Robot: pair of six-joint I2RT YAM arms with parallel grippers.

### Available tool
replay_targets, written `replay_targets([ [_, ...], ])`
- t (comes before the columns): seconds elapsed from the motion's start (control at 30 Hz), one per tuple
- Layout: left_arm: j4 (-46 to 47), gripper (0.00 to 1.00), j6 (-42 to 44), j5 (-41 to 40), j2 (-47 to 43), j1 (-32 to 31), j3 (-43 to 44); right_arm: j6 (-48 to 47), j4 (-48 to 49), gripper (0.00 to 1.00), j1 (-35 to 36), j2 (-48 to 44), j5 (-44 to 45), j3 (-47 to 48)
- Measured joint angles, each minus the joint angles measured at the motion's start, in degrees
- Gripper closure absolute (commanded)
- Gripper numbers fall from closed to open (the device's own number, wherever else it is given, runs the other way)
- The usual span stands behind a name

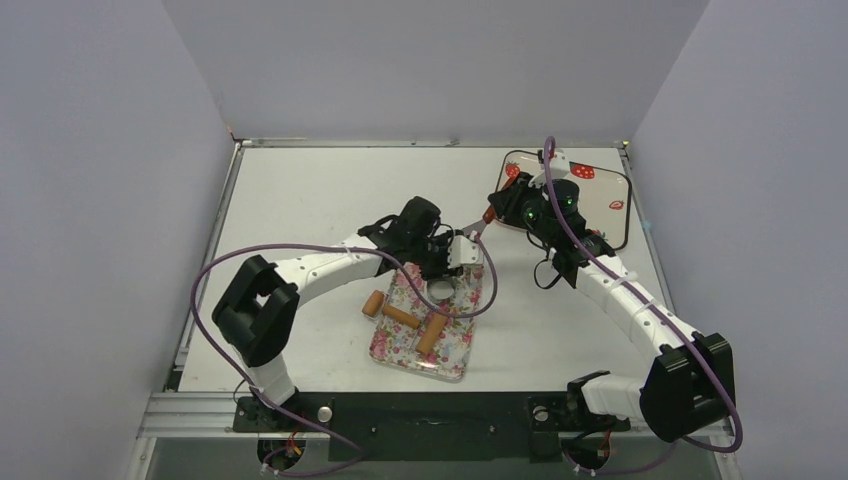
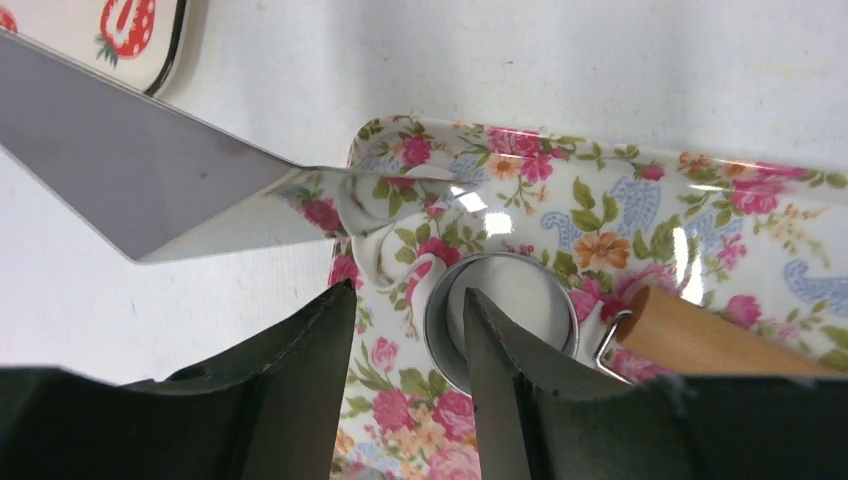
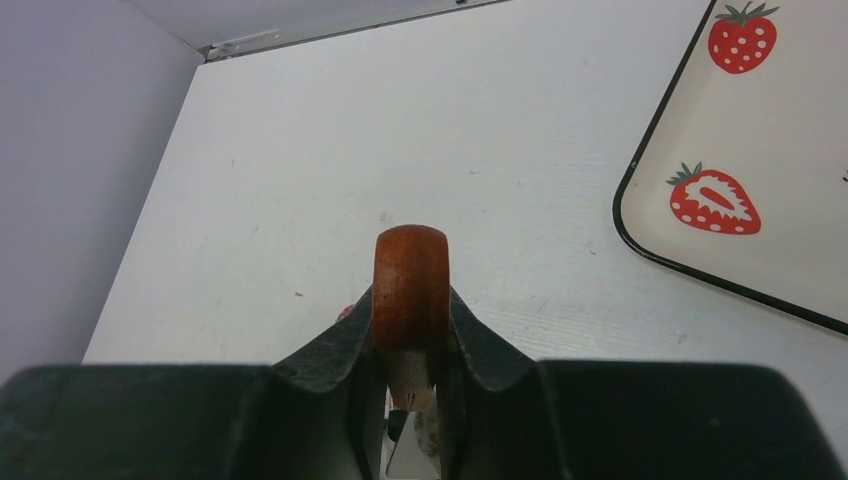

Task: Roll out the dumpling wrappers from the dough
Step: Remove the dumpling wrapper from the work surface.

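A silver metal ring [image 2: 440, 335] stands on the floral tray [image 2: 700, 210] with flat white dough [image 2: 535, 290] filling it. My left gripper [image 2: 408, 295] is open astride the ring's far wall: one fingertip [image 2: 480, 320] is inside the ring, the other [image 2: 335, 315] outside, neither pressing it. A thin whitish strip of dough [image 2: 385, 250] curls beside the ring. From above, the left gripper [image 1: 447, 272] hangs over the tray's far end. My right gripper [image 3: 412, 335] is shut on the spatula's red handle [image 3: 410, 280]. Its shiny blade [image 2: 140, 180] reaches to the tray's corner.
A brown wooden roller [image 1: 430, 335] lies across the floral tray [image 1: 455, 358], and its end [image 2: 710, 345] sits just right of the ring. A strawberry-print tray [image 1: 612, 185] rests at the back right, behind the right gripper [image 1: 497, 210]. Grey walls enclose the table.
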Motion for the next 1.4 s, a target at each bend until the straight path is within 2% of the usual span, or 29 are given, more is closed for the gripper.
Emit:
replay_targets([
  [0.13,1.2,0.67,-14.0,-6.8,-1.7,-2.2,-0.1,0.0,0.0,1.0,0.0,0.0,0.0,0.0],
  [0.3,1.4,0.68,-35.1,-17.4,-1.8,-6.3,-0.1,0.0,0.0,1.0,0.0,0.0,0.1,0.0],
  [0.43,2.0,0.67,-44.7,-23.3,-1.8,-8.6,-0.5,0.0,0.0,1.0,0.0,-0.1,0.1,-0.1],
  [0.83,3.2,0.69,-48.9,-34.6,3.9,-9.5,-0.7,0.2,0.3,1.0,0.0,-1.4,0.4,-1.3],
  [1.1,2.3,0.68,-51.3,-36.5,4.2,-10.5,-0.8,0.2,0.3,1.0,0.0,-1.4,0.5,-1.4],
  [1.23,1.0,0.62,-52.7,-36.5,4.1,-10.7,-0.4,0.2,0.3,1.0,-0.1,-1.5,0.5,-1.4],
  [1.4,-1.7,0.6,-57.3,-35.0,3.0,-10.7,-0.1,0.1,-0.1,1.0,-0.5,-1.7,0.5,-1.4],
])
